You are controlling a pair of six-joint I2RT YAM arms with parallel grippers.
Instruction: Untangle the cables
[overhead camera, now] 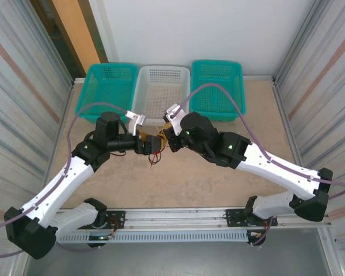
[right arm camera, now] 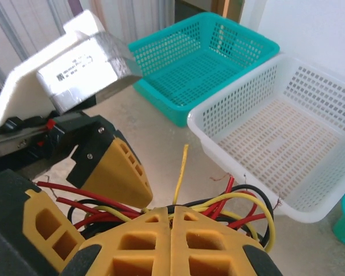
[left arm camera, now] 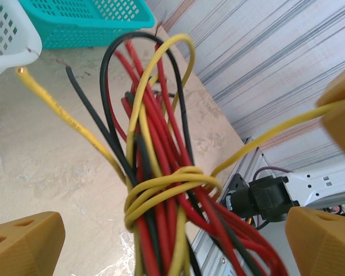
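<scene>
The two arms meet over the middle of the table point(overhead camera: 218, 184), in front of the white basket point(overhead camera: 161, 89), which stands between the left teal basket point(overhead camera: 108, 86) and the right teal basket point(overhead camera: 217, 83). Seen from above, the cables point(overhead camera: 156, 154) are a small red-and-dark clump held off the table between the left gripper point(overhead camera: 150, 144) and the right gripper point(overhead camera: 171, 140). The clump is too small there to tell one strand from another. A few red ends hang below it.

In the left wrist view, red, black and yellow strands run together as one bundle, with several yellow turns wound around its middle. The bottom edge of the picture cuts off its lower part. The left gripper's jaws stand wide apart, one finger in each bottom corner. The bundle passes between them without touching either visible pad. One yellow strand leads off to the right and meets a yellow finger cropped by the edge, probably the right gripper's.

In the right wrist view, the right gripper's fingers point(right arm camera: 155, 241) are pressed together. A yellow cable end point(right arm camera: 181, 172) sticks up just behind their seam. The bite itself is hidden behind the fingers, so the gripper seems clamped on the cables, most likely on a yellow strand. Loops of red, black and yellow fan out on both sides, near the white basket. On the left, red strands vanish under the left gripper's finger point(right arm camera: 118, 172).
</scene>
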